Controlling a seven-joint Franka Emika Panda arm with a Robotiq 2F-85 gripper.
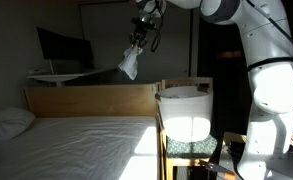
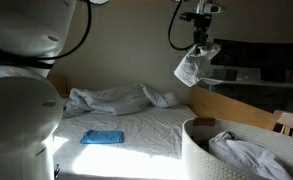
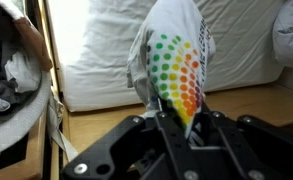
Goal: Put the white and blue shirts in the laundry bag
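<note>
Closest to the wrist camera, the jaws were closed on a bunched fold of the white shirt (image 3: pixel 176 78). It hung free below them, its patch of coloured dots facing the lens. In both exterior views the shirt (image 1: pixel 129 66) dangled high in the air, touching nothing and well above the bed.

The step in hand looked like the carry: the first garment was lifted but not yet over its target. The laundry bag (image 2: pixel 198 155) stood upright just beside the bed, its mouth open and some pale cloth already inside. The next move would likely call for a sideways swing until the shirt hung over the rolled rim, then a descent before letting go, so that no trailing hem draped outside.

Further off, the blue shirt (image 2: pixel 102 137) lay flat and alone on the bed's surface (image 2: pixel 151 125), waiting its turn. A wooden end board (image 1: pixel 91 100) rose at one end of that surface, and the hanging cloth would have to clear it. Wooden rails (image 1: pixel 186 84) close around the bag's rim could also snag it. Crumpled bedding (image 2: pixel 111 98) and a pillow (image 1: pixel 8 122) lay farther back, out of the way, with a dark monitor (image 1: pixel 61 45) beyond.
</note>
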